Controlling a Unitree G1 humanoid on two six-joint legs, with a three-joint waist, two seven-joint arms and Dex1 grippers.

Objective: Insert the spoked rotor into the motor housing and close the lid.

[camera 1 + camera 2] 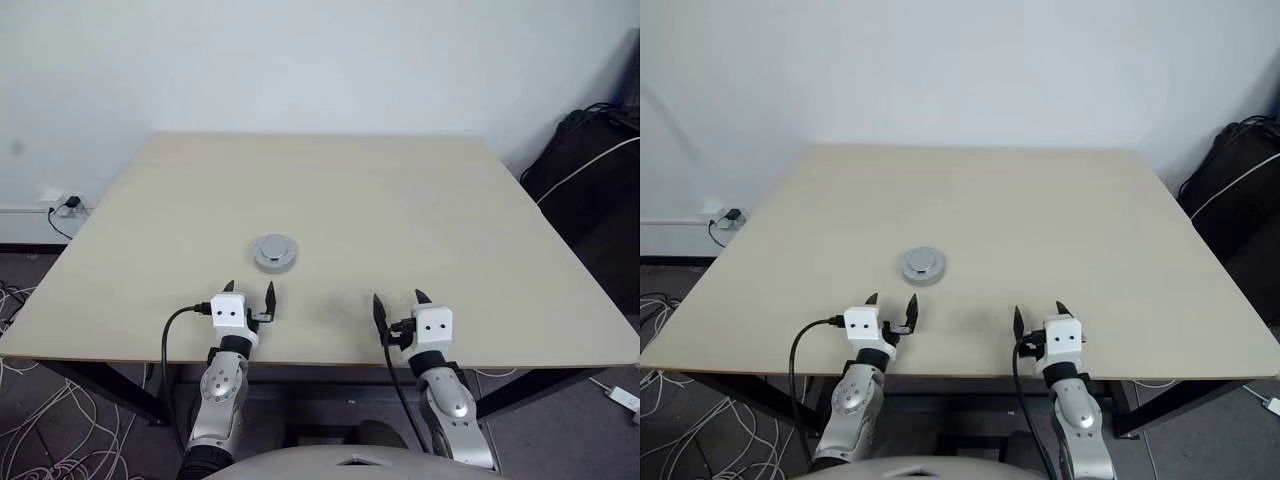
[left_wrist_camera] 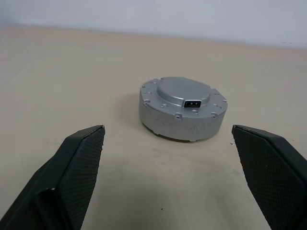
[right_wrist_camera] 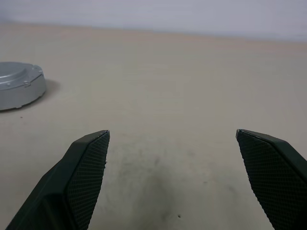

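The lid (image 1: 275, 248), a pale silver-grey disc with a raised plain middle, lies flat on top of the round motor housing (image 2: 180, 120) on the table, left of centre. A small dark socket shows at the lid's rim (image 2: 192, 102). The spoked rotor is hidden. My left gripper (image 1: 250, 290) is open, level and just short of the housing, with nothing between its fingers (image 2: 81, 163). My right gripper (image 1: 398, 300) is also open and empty, over bare tabletop to the right. In the right wrist view the housing (image 3: 19, 88) sits off to one side.
The light wooden table (image 1: 400, 200) stands against a white wall. A dark bag with a white cable (image 1: 590, 160) is beside its far right edge. Cables (image 1: 40, 410) lie on the floor at the left, near a wall socket (image 1: 68, 205).
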